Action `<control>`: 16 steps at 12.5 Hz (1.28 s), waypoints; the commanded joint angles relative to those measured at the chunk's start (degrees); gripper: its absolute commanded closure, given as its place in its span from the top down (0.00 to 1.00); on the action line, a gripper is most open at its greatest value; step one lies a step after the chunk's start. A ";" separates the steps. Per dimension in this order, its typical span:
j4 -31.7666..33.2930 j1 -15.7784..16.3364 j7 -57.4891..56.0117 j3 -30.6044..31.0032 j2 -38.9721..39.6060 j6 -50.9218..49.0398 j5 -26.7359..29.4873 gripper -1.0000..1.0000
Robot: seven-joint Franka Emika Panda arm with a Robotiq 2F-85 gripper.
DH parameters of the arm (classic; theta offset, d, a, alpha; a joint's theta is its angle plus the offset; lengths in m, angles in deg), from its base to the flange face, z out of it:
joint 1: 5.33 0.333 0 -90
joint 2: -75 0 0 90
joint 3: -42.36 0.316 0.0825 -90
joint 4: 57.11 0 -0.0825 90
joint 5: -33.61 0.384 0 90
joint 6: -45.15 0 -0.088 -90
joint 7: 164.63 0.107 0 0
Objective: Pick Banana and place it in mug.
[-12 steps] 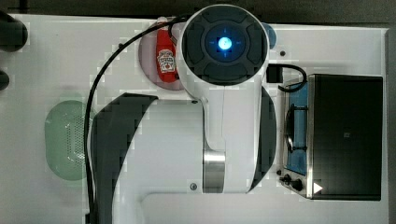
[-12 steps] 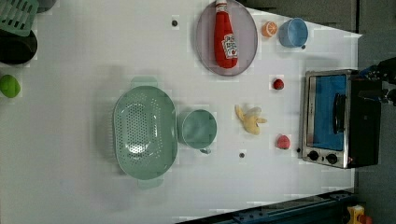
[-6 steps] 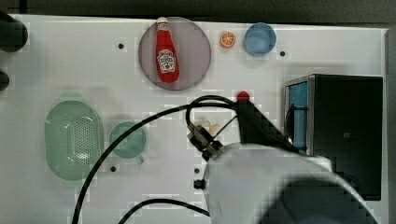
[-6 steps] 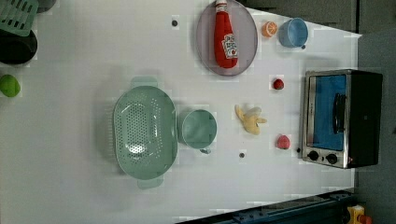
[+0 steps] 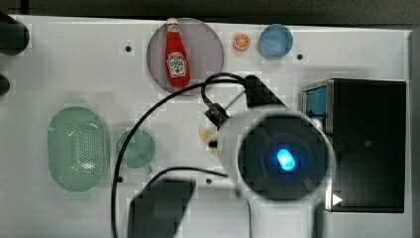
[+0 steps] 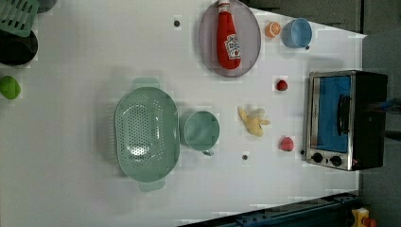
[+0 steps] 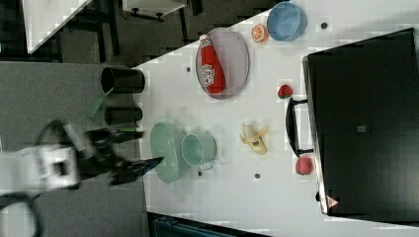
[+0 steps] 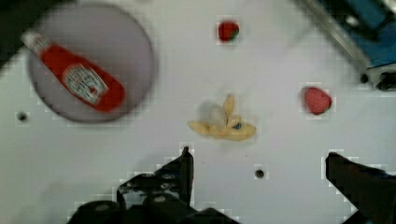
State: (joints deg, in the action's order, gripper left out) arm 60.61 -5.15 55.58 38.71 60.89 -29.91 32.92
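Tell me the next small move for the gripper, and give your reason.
Probably ease the open gripper forward over the banana and then lower it around the fruit. In the wrist view the banana lies untouched on the table, just beyond the spread fingertips and not between them. The mug stands empty beside the colander.

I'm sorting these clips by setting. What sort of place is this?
Likely a lab tabletop staged as a toy kitchen: a white table with bolt holes, a toaster oven, and play food such as a banana and ketchup bottle.
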 commanded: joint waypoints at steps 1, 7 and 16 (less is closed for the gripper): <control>8.55 0.13 -8.33 1.04 4.62 6.59 0.20 1.00; 15.99 0.06 -17.51 0.91 15.50 22.33 0.20 1.00; 18.92 0.20 -20.46 1.79 32.37 45.44 0.20 1.00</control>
State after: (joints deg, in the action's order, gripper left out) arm 79.86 -4.89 36.86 39.11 94.39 15.41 31.95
